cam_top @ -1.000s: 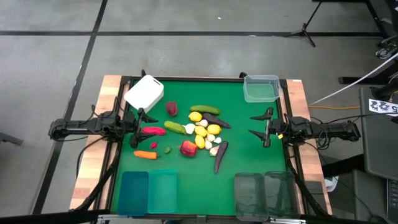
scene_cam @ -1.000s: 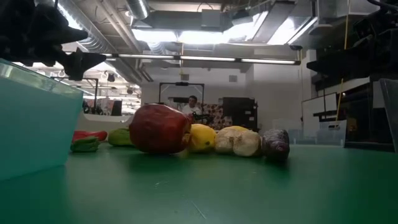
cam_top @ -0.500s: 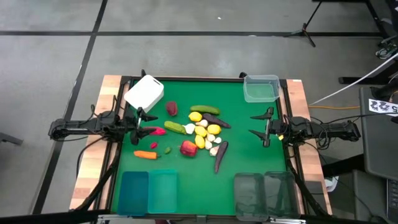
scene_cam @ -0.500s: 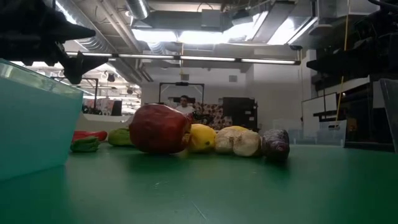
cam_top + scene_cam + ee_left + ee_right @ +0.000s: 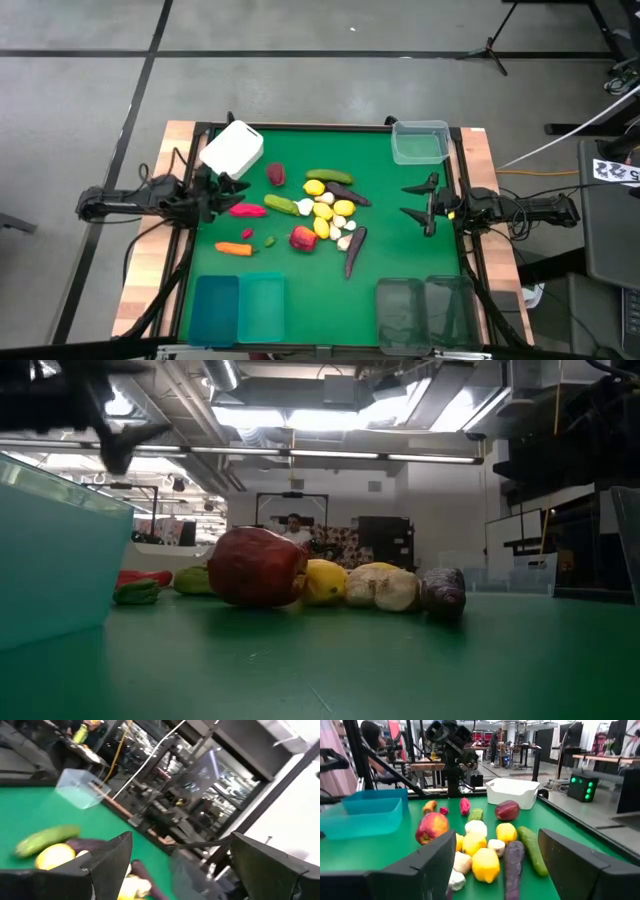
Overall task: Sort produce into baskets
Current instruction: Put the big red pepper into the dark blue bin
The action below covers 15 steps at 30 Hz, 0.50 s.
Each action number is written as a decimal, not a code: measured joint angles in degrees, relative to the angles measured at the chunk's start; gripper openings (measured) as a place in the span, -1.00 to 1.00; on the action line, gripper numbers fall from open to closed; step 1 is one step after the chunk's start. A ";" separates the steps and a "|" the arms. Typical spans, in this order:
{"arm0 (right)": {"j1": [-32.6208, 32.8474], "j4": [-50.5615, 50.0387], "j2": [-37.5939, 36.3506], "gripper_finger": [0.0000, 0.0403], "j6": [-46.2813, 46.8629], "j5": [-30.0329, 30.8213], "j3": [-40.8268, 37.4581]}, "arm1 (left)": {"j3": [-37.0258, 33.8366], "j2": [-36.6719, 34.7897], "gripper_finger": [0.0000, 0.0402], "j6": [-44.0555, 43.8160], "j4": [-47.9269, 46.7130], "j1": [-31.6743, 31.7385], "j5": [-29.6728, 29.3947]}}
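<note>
The left tool (image 5: pixel 222 190) hangs at the desk's left edge with its dark, flat fingers spread wide and nothing between them, just beside the long glossy red pepper (image 5: pixel 247 210) and next to the white box (image 5: pixel 232 149), a smooth tub with rounded corners. The right tool (image 5: pixel 427 203) waits at the right edge, well apart from the pile, its fingers also spread wide and empty. Between the two, on the green felt-like desk (image 5: pixel 400 250), the produce lies heaped: a round red apple (image 5: pixel 304 238), matte yellow lemons (image 5: pixel 343 208), lumpy white garlic bulbs (image 5: pixel 344 242), two green cucumbers (image 5: pixel 329 177) and slim dark eggplants (image 5: pixel 354 250). A round dark-red piece (image 5: pixel 276 174) sits near the white box, and an orange carrot (image 5: pixel 234 248) lies apart toward the near left. Two teal bins (image 5: pixel 240 309) stand side by side at the near left corner, two dark-tinted clear bins (image 5: pixel 425 312) at the near right, and a clear plastic tub (image 5: pixel 420 141) at the far right corner.
</note>
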 joint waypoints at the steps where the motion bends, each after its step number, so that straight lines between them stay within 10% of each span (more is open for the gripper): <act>1: 0.00 0.02 0.00 0.39 0.76 -0.01 0.00 | 2.07 1.56 0.62 1.25 0.15 -0.50 -0.01; 7: 0.00 0.05 0.00 0.39 1.60 -0.01 -0.02 | 17.94 16.55 0.62 13.89 0.82 -3.09 0.03; 15: 0.00 0.03 0.00 0.39 3.39 -0.46 -0.02 | 37.75 39.38 0.62 19.05 -34.96 -2.85 -6.72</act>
